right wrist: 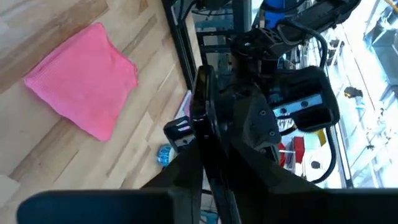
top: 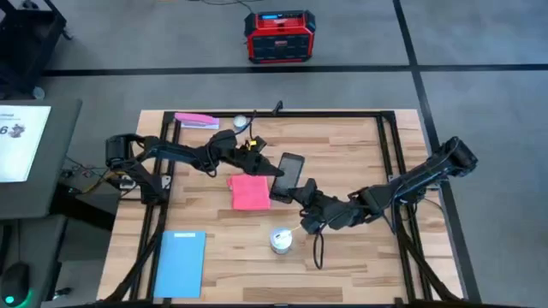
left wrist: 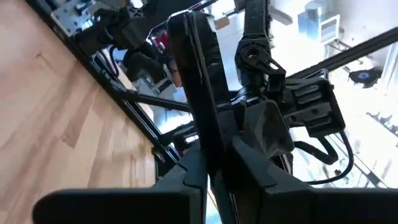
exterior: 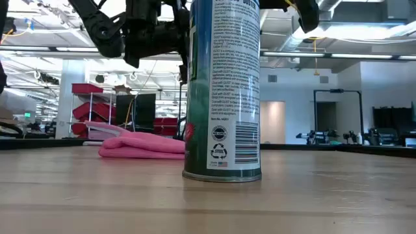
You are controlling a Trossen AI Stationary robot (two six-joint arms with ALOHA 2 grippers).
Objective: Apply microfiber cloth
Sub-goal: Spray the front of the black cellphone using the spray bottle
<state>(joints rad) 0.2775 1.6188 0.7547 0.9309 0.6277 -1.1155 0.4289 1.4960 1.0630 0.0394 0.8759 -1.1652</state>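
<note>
Your left gripper (top: 267, 168) and right gripper (top: 301, 188) both pinch the black phone (top: 288, 175), held above the middle of the tabletop (top: 360, 257). The left one grips it from the 10 o'clock side, the right one from the 4 o'clock side. In the left wrist view you see the phone (left wrist: 198, 93) edge-on, clamped between that arm's own fingers (left wrist: 189, 171), with the other arm's gripper facing it from the far side. The right wrist view shows the same thing mirrored: the phone's thin edge (right wrist: 202, 106) caught between its dark fingers (right wrist: 186, 165).

The microfiber cloth (top: 249, 192) lies flat on the wood just beside the phone, at its 8 o'clock, and no gripper touches it. In the low view it shows as a folded pink heap (exterior: 140, 145) behind the spray can (exterior: 223, 91). From above, that can (top: 281, 240) stands upright at 6 o'clock from the phone.

Farther out, a light-blue rectangle (top: 181, 263) lies near the 7 o'clock corner of the tabletop, and a pink strip (top: 196, 121) rests along the far edge at 11 o'clock. On the floor beyond the tabletop sits a red and black box (top: 277, 36).
</note>
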